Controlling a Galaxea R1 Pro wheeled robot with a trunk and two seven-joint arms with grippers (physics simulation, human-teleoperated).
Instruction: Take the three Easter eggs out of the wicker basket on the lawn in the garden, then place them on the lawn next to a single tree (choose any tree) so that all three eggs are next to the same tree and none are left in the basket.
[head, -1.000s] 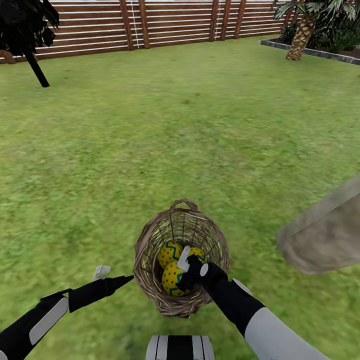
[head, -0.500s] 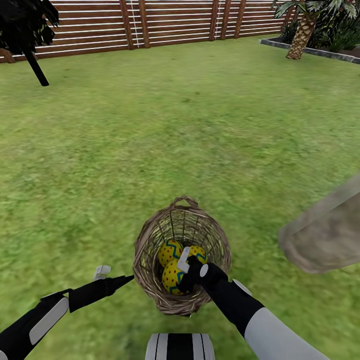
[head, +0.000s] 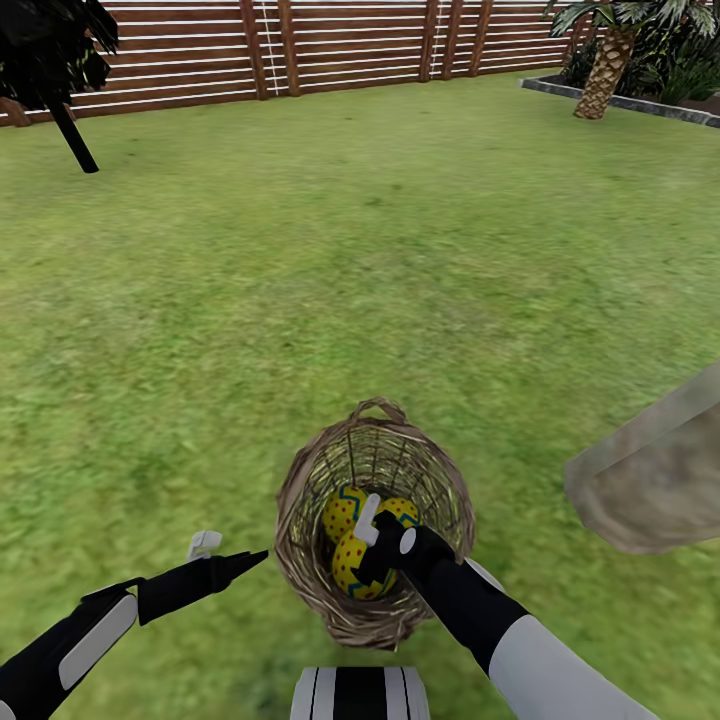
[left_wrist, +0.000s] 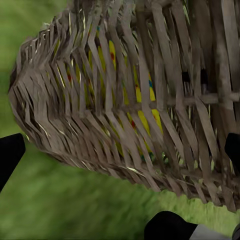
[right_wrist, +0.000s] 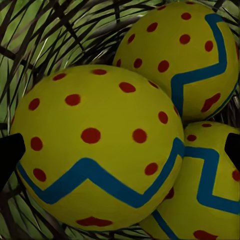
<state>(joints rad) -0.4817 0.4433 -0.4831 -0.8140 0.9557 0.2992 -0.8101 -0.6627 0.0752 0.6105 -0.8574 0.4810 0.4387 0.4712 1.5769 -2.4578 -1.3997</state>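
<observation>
The wicker basket (head: 300, 500) sits on the lawn (head: 360, 250) just in front of me. Three yellow Easter eggs (head: 342, 508) with red dots and blue zigzags lie inside it. My right gripper (head: 368, 548) reaches down into the basket. It is open in the right wrist view, with its fingertips (right_wrist: 10, 155) on either side of the nearest egg (right_wrist: 95, 150). My left gripper (head: 222, 552) hovers open beside the basket's left outer wall (left_wrist: 120, 100), apart from it. A dark tree is in view.
A tan-grey trunk stands on the grass to the right of the basket. A brown slat fence (head: 350, 40) closes off the far side of the garden. A dark tree (head: 60, 60) stands far left and a palm (head: 605, 60) far right.
The basket and the trunk sit slightly further right in the picture, which suggests a small camera shift. Both arms hold the same pose.
</observation>
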